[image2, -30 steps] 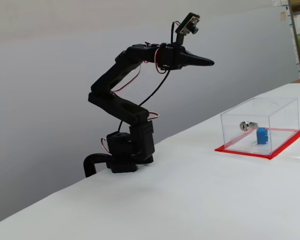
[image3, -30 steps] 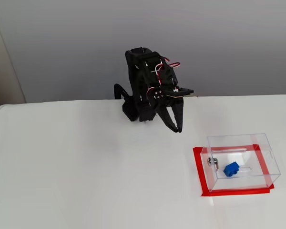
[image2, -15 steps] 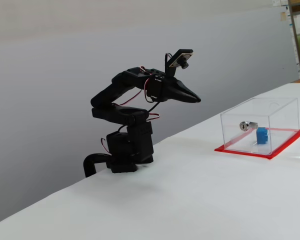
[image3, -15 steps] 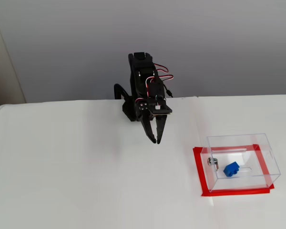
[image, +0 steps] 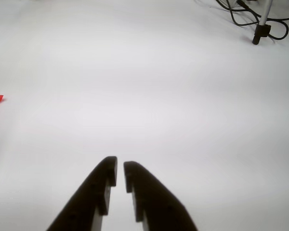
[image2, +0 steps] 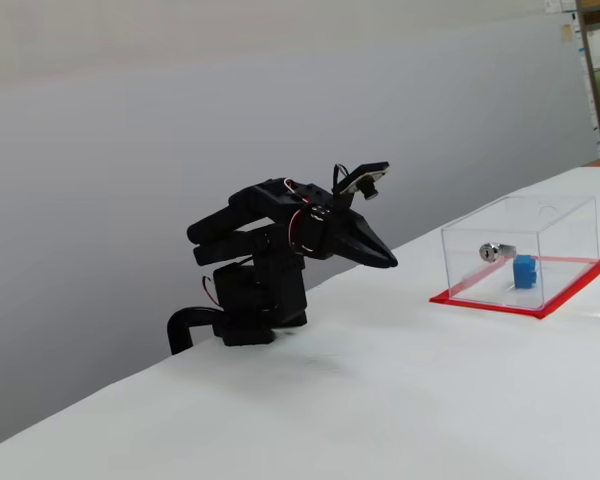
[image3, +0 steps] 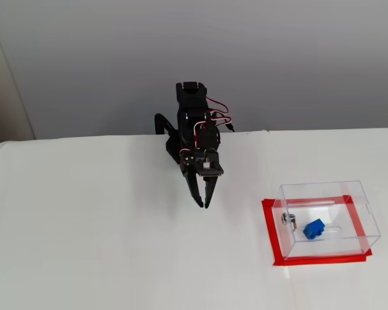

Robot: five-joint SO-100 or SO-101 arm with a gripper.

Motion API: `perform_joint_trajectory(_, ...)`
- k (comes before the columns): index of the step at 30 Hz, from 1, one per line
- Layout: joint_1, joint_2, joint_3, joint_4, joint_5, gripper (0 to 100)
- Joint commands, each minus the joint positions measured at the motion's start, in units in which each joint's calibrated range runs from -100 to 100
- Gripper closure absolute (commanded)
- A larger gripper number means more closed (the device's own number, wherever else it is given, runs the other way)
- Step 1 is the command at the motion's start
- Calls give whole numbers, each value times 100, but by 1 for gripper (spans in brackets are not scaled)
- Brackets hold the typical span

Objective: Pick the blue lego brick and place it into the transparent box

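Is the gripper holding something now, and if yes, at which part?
Nothing is held: the gripper is nearly closed and empty. The blue lego brick sits in the transparent box.

Bright, even light washes the white table [image: 149, 86] nearly featureless, shadows faint; the wrist view looks slightly soft.

Blue lego brick [image3: 313, 228] lies inside the transparent box [image3: 357, 200], near its lock [image3: 287, 219]. In both fixed views, box sits well right of the arm [image3: 195, 132].

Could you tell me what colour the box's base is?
Transparent base, clearest in a fixed view.
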Motion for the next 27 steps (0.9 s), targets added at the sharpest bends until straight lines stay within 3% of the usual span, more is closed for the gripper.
perform_joint_trajectory(1,51,-169,207,-21,-65,98)
perform_joint_trajectory(17,66,-178,1102,5,-388,98)
perform_joint_trajectory(27,221,-186,1102,954,-372,99)
